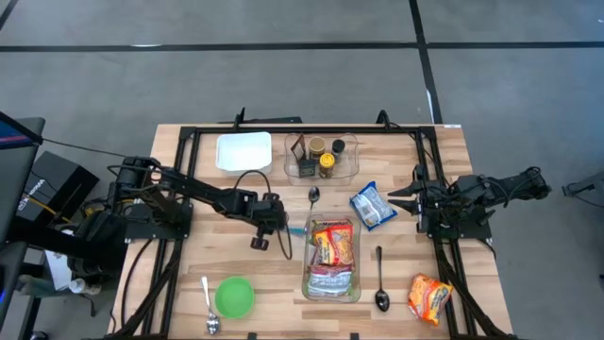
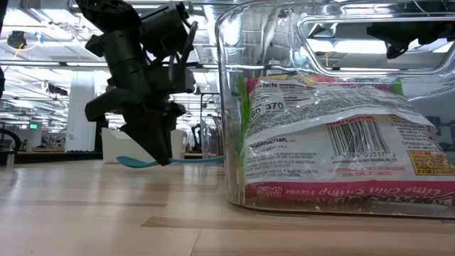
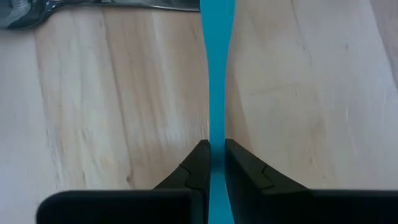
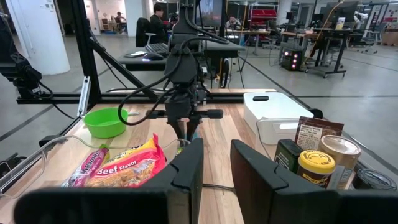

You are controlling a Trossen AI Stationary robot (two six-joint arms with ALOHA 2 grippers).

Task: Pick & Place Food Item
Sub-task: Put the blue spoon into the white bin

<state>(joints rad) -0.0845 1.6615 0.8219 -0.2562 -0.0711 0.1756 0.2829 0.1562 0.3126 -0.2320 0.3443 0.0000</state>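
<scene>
My left gripper (image 1: 283, 227) (image 2: 162, 158) (image 3: 216, 155) stands left of the clear glass container (image 1: 307, 276) and is shut on a teal plastic utensil (image 1: 298, 229) (image 2: 192, 161) (image 3: 217, 74). Noodle packets (image 1: 332, 244) (image 2: 334, 135) lie inside the container. A blue-and-white food packet (image 1: 373, 205) lies on the table right of the container, and an orange packet (image 1: 429, 297) lies near the front right. My right gripper (image 1: 396, 200) (image 4: 216, 155) waits at the table's right, pointing level, open with nothing between its fingers. My left gripper pinches the utensil's thin handle (image 3: 217, 140) between its two fingers, which slant down from the table's left and meet it steeply. The utensil runs on about level toward the container. Whether it rests on the table cannot be told.
A metal spoon (image 1: 313, 196) (image 3: 25, 12) lies just beyond the teal utensil. A green bowl (image 1: 234, 296) and a spoon (image 1: 209, 307) sit at the front left, and another spoon (image 1: 380, 279) right of the container. A white box (image 1: 243, 151) and a jar tray (image 1: 323, 158) stand at the back.
</scene>
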